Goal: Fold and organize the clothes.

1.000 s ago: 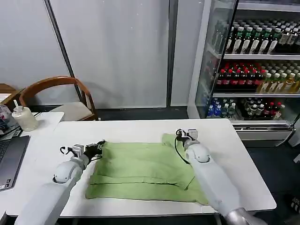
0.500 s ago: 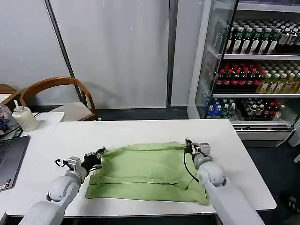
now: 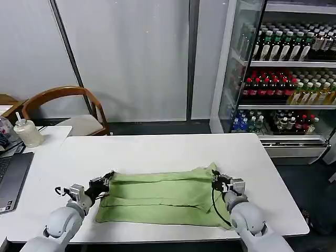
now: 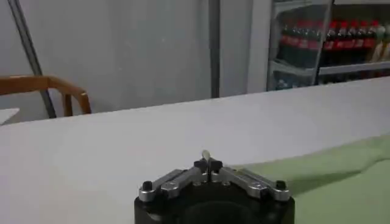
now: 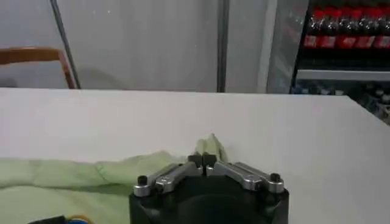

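Both tools are pinching the green shirt (image 3: 160,197) – left tool (image 3: 103,182) and right tool (image 3: 217,182) each gripping a far corner, folding it lengthwise on the counter (image 3: 157,149) – crosswise folds seemingly remaining

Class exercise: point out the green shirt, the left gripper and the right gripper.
green shirt (image 3: 157,197), head view, middle of the folded fabric.
left gripper (image 3: 106,180), head view, fingertips pinching the shirt's far left corner.
right gripper (image 3: 216,181), head view, fingertips pinching the far right corner.
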Controlling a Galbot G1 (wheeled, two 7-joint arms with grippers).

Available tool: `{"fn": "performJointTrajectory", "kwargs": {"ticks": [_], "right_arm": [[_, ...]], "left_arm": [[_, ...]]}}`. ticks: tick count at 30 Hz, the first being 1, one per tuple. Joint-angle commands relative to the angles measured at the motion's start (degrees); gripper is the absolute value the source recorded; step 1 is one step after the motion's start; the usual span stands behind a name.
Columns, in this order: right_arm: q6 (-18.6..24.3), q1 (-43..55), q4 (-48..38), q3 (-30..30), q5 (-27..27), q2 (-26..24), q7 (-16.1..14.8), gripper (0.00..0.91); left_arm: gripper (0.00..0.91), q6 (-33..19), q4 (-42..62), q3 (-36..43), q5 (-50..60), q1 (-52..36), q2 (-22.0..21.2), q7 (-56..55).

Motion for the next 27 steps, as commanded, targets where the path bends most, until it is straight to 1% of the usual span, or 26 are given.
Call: {"fn": "performJointTrajectory", "kwargs": {"ticks": [1,3,6,12,14,16,23,27], "right_arm": [[0.1,-3.71,4.08,1.05,-0.44,-0.76,0.23,0.0],[0.02,-4.14,5.04,1.24,-0.39,-0.77,0.19,0.0],[-0.18,-5.16,6.97,1.45,-0.25,-0.8,0.24,0.0],[-0.64,-7.19,9.3,2.85,-0.28,-1.13,0.47,0.0],[-1.46,-8.04,10.05,3.4,-0.27,-1.19,0.45,0.0],[-1.79,-8.81,10.68,3.51,-0.18,-1.03,0.36,0.0],[-2.14,-9.57,10.4,3.58,-0.84,-0.75,0.53,0.0],[-2.58,-9.71,9.59,3.78,-0.94,-0.81,0.96,0.0]], "left_arm": [[0.02,-0.36,-1.44,-0.52,-0.14,1.89,0.85,-0.08],[0.02,-1.26,-1.48,-0.45,-0.44,1.92,1.08,0.16],[0.02,-1.14,-1.57,-0.42,-0.69,1.9,1.2,0.14],[0.02,-0.25,-3.4,-0.97,-1.41,3.44,2.79,0.17],[0.02,0.78,-4.23,-1.14,-1.41,4.16,3.42,0.07],[0.02,0.77,-4.78,-1.29,-1.3,4.91,3.85,0.02],[0.02,0.66,-5.86,-2.18,-1.15,7.37,4.41,-0.19],[0.02,2.79,-8.74,-3.11,-0.74,10.34,4.47,-0.99]]}}
